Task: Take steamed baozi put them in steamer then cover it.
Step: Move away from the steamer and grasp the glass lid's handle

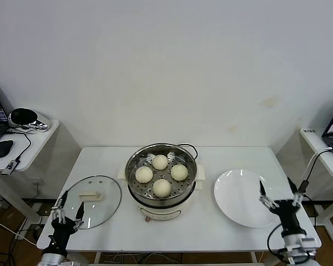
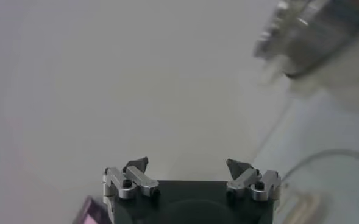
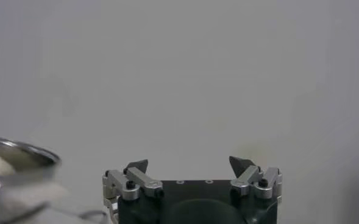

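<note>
Four buns: the small, round, cream-white steamed baozi point(image 1: 160, 162) point(image 1: 179, 172) point(image 1: 144, 174) point(image 1: 162, 188) are seen lying on the perforated tray inside the pot, none held.
Steamer: the round, shiny stainless-steel pot on a cream-white electric base point(image 1: 134, 167) point(image 3: 14, 157) is placed at the middle of the white table point(image 1: 100, 158), uncovered.
Cover: the round clear glass lid with a metal rim and white rectangular handle point(image 1: 94, 200) is laid flat on the table, left of the steamer, just beside it.
Left gripper point(image 1: 66, 209) point(image 2: 188, 165): found at the near left table edge, high above the cover's near-left rim, fingers spread, nothing held.
Right gripper point(image 1: 277, 199) point(image 3: 189, 165): found at the near right, over the near-right rim of the flat white round plate point(image 1: 241, 197), well apart from the steamer, fingers spread and empty.
</note>
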